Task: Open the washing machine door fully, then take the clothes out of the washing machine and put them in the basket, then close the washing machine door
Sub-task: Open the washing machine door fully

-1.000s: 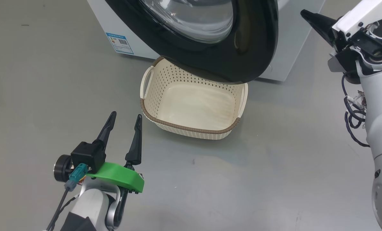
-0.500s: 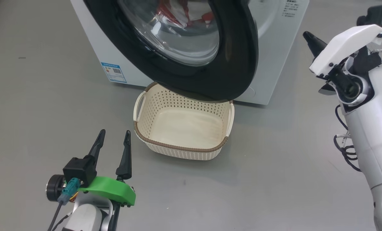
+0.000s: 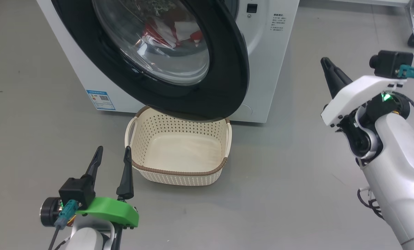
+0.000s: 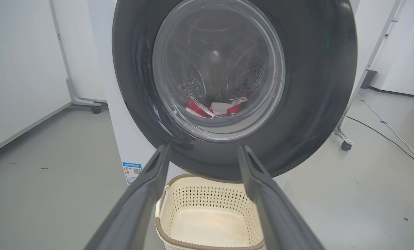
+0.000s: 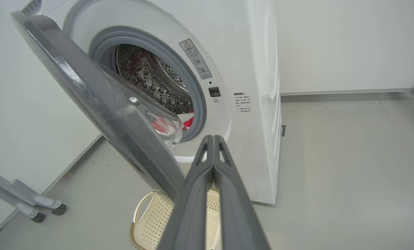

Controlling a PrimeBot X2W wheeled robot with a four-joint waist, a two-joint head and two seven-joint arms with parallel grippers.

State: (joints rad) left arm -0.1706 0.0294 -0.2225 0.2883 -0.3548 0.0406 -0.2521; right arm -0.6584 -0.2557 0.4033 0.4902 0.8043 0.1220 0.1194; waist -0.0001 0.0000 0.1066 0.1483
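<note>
Grey floor (image 3: 297,180) lay under the washing machine (image 3: 266,69) in the head view, where the half-open, black-rimmed washing machine door (image 3: 228,90) above the empty basket (image 3: 179,172) looked stiff and heavy, best pushed at its free edge; the left claw (image 3: 113,150) stood apart, the right claw (image 3: 326,66) pressed together on nothing. From the left wrist, the clothes (image 4: 214,107) lying low inside the machine looked soft and light, easy to pinch. From the right wrist, they showed red and white behind the door's clear glass.

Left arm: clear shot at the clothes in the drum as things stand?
Probably not. The washing machine door is only partly open and hangs between the left gripper and the clothes; the gap opens on the robot's right.
</note>
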